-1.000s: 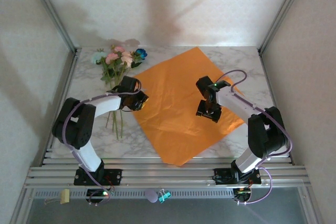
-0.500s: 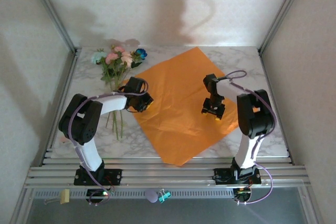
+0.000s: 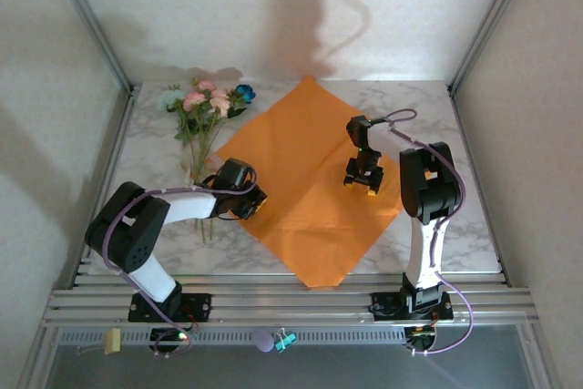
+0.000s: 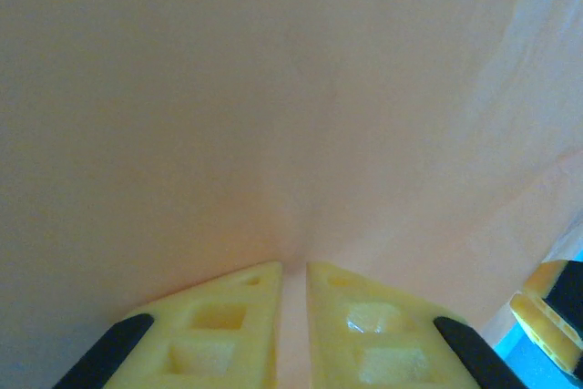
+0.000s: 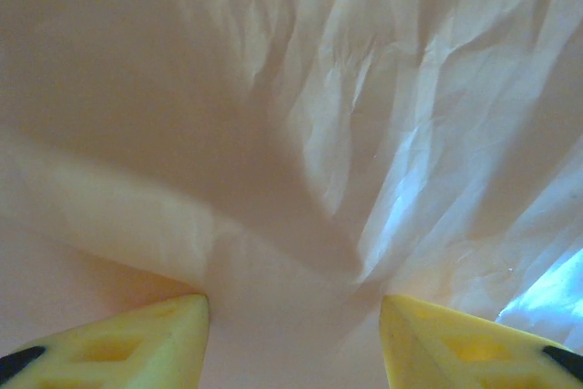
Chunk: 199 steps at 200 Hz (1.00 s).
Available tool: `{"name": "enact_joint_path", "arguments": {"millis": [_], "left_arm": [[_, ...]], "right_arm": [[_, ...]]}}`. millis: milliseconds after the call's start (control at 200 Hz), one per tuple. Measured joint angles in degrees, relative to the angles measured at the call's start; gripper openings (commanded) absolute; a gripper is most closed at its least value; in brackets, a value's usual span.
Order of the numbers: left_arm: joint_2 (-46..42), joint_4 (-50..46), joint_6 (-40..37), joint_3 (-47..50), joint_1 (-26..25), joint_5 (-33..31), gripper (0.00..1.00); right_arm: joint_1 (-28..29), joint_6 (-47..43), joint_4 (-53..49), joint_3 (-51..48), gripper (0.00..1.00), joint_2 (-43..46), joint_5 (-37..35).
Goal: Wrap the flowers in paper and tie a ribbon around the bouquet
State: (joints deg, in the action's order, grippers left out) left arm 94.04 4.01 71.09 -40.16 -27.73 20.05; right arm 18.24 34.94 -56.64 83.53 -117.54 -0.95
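We pinch the paper (image 3: 305, 148) with the left gripper (image 4: 293, 266) to reposition it; the right gripper (image 5: 293, 302), spread, seemingly steadies it.

The paper (image 3: 301, 179) is shifted and turned: its far corner is carried leftward and farther back, and its left edge is drawn closer to the flowers (image 3: 202, 102). The left gripper (image 3: 255, 199) is pulled nearer the arm bases, its fingers narrowed onto a paper fold. The right gripper (image 3: 363, 179) is moved farther back.
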Motion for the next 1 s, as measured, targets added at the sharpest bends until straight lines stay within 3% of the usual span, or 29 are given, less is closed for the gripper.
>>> {"name": "enact_joint_path", "arguments": {"millis": [175, 350, 496, 736, 996], "left_arm": [[-0.46, -5.62, -1.53, -3.23, 0.55, -1.57, 0.31], [0.24, -19.91, -8.7, -24.46, 1.97, -7.13, 0.43], [0.57, -27.26, -17.59, -39.54, 7.23, -11.58, 0.42], [9.7, -37.38, -35.63, -46.75, 21.35, -17.84, 0.38], [19.54, -38.95, -47.3, -46.64, 22.93, -19.06, 0.35]], "right_arm": [[0.02, 0.46, 0.0, 0.0, 0.59, 0.33, 0.04], [0.72, 0.33, 0.5, 1.03, 0.63, 5.22, -0.13], [1.75, -1.6, 1.53, 5.95, 0.57, 11.8, 0.61], [7.96, -4.13, 6.36, 4.68, 0.56, 20.94, 4.61], [10.91, -3.87, 6.86, -1.84, 0.57, 22.56, 9.49]]}}
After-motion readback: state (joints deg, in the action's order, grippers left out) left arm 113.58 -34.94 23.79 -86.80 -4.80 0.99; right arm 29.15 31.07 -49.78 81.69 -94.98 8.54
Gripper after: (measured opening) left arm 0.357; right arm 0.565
